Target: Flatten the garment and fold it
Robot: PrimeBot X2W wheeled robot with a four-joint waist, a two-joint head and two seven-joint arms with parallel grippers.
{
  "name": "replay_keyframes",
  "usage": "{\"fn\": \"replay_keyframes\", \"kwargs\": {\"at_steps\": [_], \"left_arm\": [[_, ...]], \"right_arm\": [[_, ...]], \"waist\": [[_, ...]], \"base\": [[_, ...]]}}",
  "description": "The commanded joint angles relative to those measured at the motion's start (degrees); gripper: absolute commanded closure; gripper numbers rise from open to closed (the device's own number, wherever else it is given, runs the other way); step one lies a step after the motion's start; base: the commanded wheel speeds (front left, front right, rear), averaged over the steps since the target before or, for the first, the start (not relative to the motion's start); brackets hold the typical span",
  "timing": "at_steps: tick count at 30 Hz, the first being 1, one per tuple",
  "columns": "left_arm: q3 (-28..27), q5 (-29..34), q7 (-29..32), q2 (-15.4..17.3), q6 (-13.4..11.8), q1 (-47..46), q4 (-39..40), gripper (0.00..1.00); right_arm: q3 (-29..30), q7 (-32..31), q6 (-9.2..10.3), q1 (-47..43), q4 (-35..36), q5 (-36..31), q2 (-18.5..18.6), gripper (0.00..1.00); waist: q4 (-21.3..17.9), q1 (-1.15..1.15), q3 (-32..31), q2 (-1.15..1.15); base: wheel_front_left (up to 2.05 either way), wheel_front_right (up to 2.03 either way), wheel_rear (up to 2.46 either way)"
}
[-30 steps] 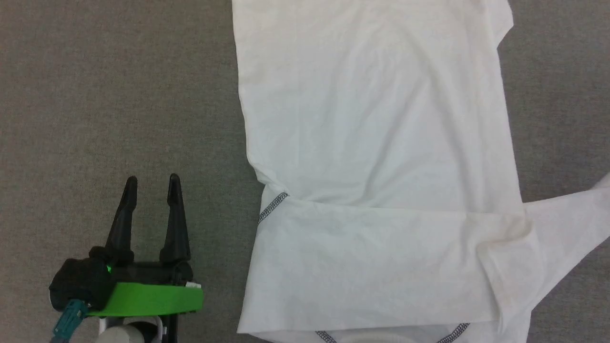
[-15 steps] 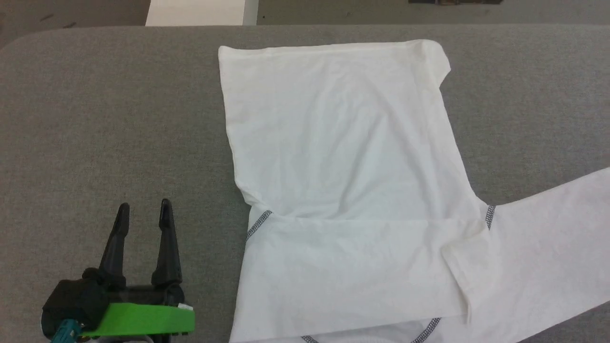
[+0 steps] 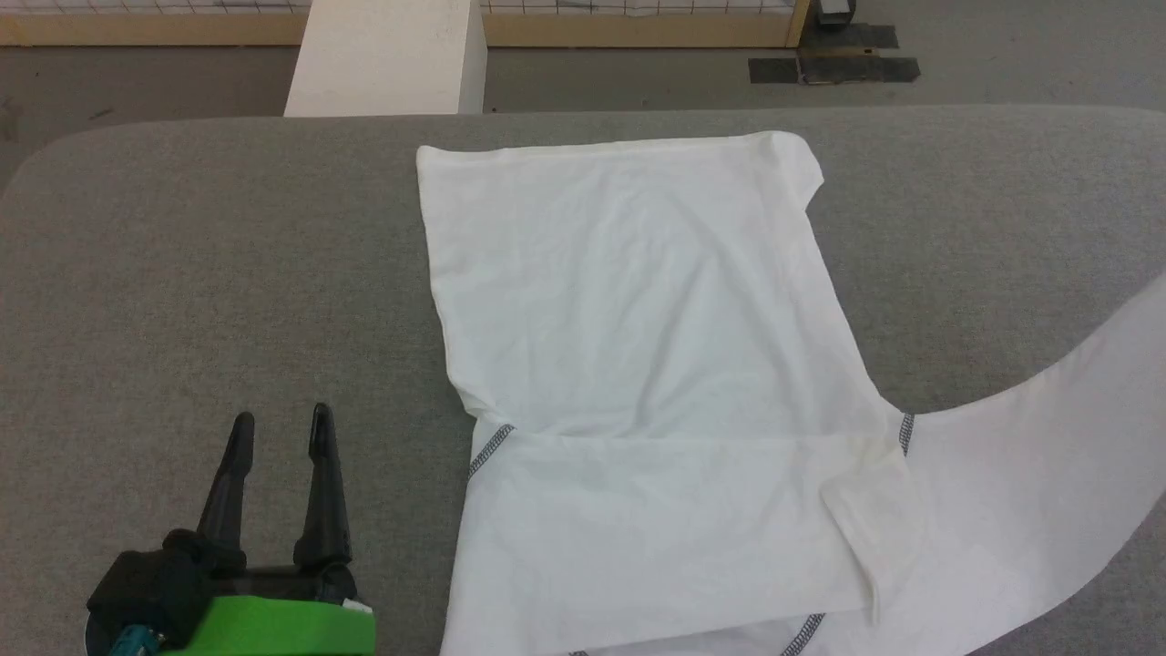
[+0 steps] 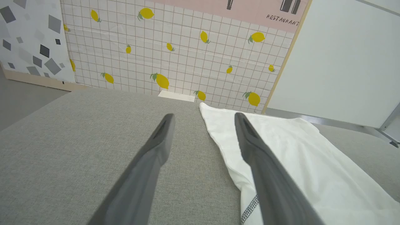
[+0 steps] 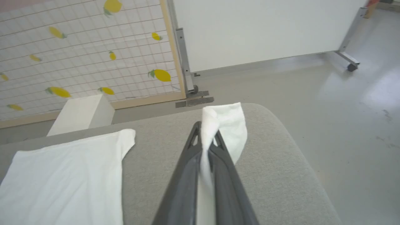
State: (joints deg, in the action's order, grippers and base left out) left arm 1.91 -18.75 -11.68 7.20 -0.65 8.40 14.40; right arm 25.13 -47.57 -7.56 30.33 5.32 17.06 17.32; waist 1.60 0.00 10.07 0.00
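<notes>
White garment (image 3: 638, 319) flat on grey counter (image 3: 228, 273), sleeve (image 3: 1048, 456) now raised further rightward (camera tilted up too). Cuff (image 5: 229, 125) pinched in closed right gripper (image 5: 206, 137); left gripper (image 3: 281, 416) open, idle alongside. Sleeve fold apparently begun.

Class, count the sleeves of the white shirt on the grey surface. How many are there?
2. The folded sleeve lies across the shirt near the robot. The outstretched sleeve runs right, its end pinched in the right hand.
</notes>
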Motion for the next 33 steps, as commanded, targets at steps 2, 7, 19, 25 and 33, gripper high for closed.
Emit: {"fn": "replay_keyframes", "kwargs": {"at_steps": [2, 7, 19, 25, 33], "left_arm": [[-0.02, -0.31, 0.10, 0.34, -0.54, 0.87, 0.13, 0.00], [0.26, -0.52, 0.50, 0.41, -0.67, 1.41, 0.22, 0.00], [0.99, -1.09, 1.08, 0.50, -0.81, 1.86, 0.57, 0.00], [1.85, -1.59, 0.91, 0.28, -0.38, 1.37, -0.55, 0.00], [2.81, -1.89, 0.82, 0.14, -0.05, 0.23, -2.03, 0.00]], "right_arm": [[-5.06, -2.41, 0.08, -2.32, 3.95, 2.97, -1.65, 1.00], [-16.94, -6.99, 0.08, -6.39, 13.45, 7.77, -6.47, 1.00], [-39.59, -3.21, 0.08, -9.88, 12.55, 10.43, -14.06, 1.00], [-47.28, 5.11, 0.08, -10.98, 0.39, 11.63, -14.41, 1.00], [-55.58, 17.37, 0.08, -10.17, -19.17, 11.98, -14.43, 1.00]], "waist": [[0.27, 0.00, -1.08, 0.00], [0.88, 0.00, -2.68, 0.00], [3.61, 0.00, -3.17, 0.00], [5.89, 0.00, -2.40, 0.00], [8.84, 0.00, -1.83, 0.00]], "base": [[0.00, 0.00, 0.00], [0.00, 0.00, 0.00], [0.00, 0.00, 0.00], [0.00, 0.00, 0.00], [0.00, 0.00, 0.00]]}}
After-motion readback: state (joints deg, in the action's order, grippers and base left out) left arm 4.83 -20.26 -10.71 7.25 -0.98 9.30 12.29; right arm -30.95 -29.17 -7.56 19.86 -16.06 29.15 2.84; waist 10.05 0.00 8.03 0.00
